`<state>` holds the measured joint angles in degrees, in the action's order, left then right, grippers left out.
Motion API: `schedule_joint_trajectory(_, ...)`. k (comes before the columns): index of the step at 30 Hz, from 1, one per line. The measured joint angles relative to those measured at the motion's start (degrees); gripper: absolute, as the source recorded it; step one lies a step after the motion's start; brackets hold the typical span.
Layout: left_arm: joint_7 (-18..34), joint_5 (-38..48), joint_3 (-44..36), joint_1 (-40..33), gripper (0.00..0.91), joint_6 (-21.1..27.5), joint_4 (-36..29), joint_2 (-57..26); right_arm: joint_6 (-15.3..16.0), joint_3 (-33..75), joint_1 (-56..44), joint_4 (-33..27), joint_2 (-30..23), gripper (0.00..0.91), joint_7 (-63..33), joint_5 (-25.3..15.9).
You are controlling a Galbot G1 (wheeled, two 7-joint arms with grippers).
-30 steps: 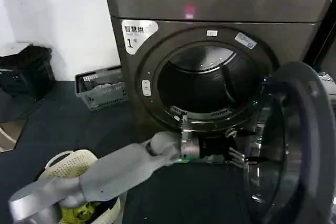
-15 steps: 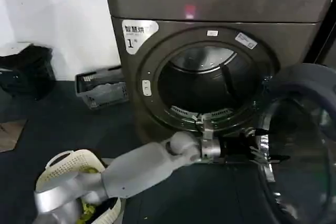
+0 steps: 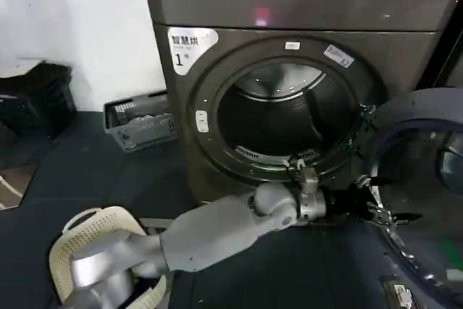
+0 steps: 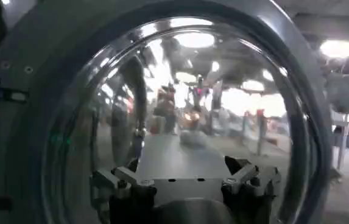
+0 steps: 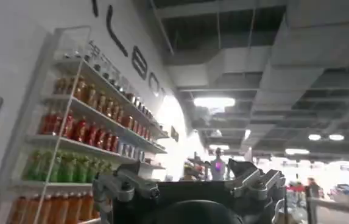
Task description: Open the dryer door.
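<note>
At the swung-out dryer door (image 3: 423, 200), the left gripper (image 3: 377, 208), fingers spread, presses its inner rim; slipping off could let it swing back toward the dryer (image 3: 289, 70).

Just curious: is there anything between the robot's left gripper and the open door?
Nothing: in the head view the left gripper reaches right up to the dryer door's inner side, open.

One dryer (image 3: 304, 5), one open dryer door (image 3: 427, 200), two baskets (image 3: 137, 121).
</note>
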<state>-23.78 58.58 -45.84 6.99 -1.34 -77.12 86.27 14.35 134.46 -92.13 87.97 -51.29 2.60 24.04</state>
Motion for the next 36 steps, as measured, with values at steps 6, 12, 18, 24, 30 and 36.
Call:
schedule_joint_trajectory(6,0.38,-0.89,-0.48,-0.31,0.907,-0.51,1.29,1.14,-0.06,1.64,-0.81,0.0,0.3,0.907,-0.01,1.21)
schedule_joint_trajectory(12,0.61,-1.47,-0.52,-0.12,0.907,-0.62,1.55,1.82,-0.25,2.03,-1.0,0.23,0.36,0.907,0.26,1.2)
schedule_joint_trajectory(18,1.16,-3.34,-0.35,-0.29,0.907,-1.45,3.29,3.05,-0.34,1.85,-0.87,0.48,0.26,0.907,0.45,1.19)
schedule_joint_trajectory(24,1.39,-3.98,-0.39,-0.35,0.907,-1.76,5.0,4.45,-0.54,1.87,-0.98,0.6,-0.03,0.907,0.93,1.13)
schedule_joint_trajectory(30,1.53,-4.04,-0.4,-0.38,0.907,-2.04,6.01,5.39,-0.96,1.98,-1.01,0.47,-0.05,0.907,1.08,1.13)
schedule_joint_trajectory(36,1.73,-4.81,-0.61,0.03,0.907,-2.21,6.33,5.94,-1.49,1.52,-0.77,0.5,-0.06,0.907,1.08,0.98)
